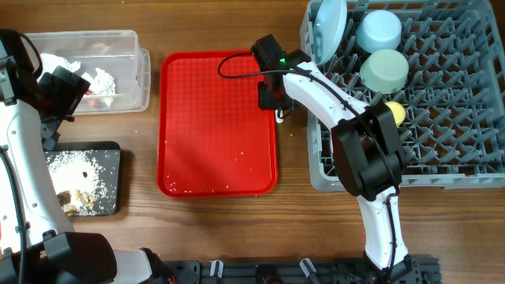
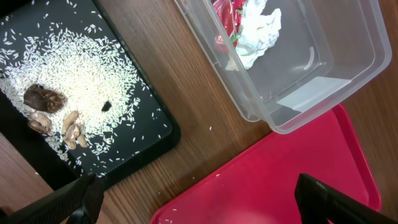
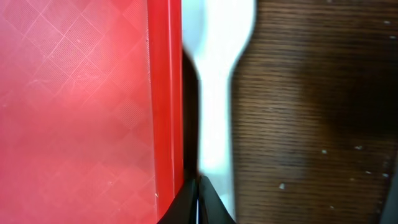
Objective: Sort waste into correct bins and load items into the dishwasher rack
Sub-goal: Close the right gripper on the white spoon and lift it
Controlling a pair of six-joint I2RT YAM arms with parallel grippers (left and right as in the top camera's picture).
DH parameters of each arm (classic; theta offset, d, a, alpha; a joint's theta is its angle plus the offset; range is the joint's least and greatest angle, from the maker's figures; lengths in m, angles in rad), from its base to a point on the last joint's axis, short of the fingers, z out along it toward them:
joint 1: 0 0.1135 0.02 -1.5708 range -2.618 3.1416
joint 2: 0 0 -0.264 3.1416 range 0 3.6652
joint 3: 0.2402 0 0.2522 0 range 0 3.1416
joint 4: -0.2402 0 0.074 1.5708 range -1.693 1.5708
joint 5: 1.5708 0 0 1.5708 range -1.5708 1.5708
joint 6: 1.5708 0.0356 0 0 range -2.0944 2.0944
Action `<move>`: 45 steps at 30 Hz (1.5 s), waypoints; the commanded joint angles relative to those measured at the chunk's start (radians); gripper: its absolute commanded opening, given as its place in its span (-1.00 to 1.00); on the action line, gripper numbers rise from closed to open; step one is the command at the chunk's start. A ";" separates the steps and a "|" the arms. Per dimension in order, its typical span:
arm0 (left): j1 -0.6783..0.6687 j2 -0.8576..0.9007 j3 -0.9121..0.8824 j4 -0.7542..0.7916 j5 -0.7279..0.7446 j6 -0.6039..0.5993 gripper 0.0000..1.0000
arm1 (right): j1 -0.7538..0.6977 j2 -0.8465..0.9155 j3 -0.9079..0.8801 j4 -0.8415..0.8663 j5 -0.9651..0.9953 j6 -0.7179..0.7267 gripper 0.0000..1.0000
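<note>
Right arm [image 1: 316, 85]: white links, black joints, black cable, green light; right claw [image 3: 199, 205] black.

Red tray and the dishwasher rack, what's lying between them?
A white plastic utensil over the wood table, close beside the red tray rim, with the shut right gripper at its handle. The right wrist view shows it clearest.

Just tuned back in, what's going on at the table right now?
The right gripper is shut just above a white plastic utensil at the right edge of the flat red serving tray; fork or spoon, I cannot tell. The left gripper hangs open between the shallow black tray of food scraps and the clear plastic tub of napkins. The pale blue plate, light blue bowl, mint-green bowl and small yellow cup sit in the grey dishwasher rack.
</note>
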 commanded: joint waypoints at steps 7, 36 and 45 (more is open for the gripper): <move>0.006 0.002 0.003 0.000 -0.013 -0.003 1.00 | 0.002 0.013 -0.009 0.006 -0.036 -0.006 -0.92; 0.006 0.002 0.003 0.000 -0.013 -0.003 1.00 | -0.035 -0.082 -0.013 0.089 0.012 -0.066 -0.32; 0.006 0.002 0.003 0.000 -0.013 -0.003 1.00 | -0.035 -0.019 -0.021 0.140 0.051 -0.069 -0.35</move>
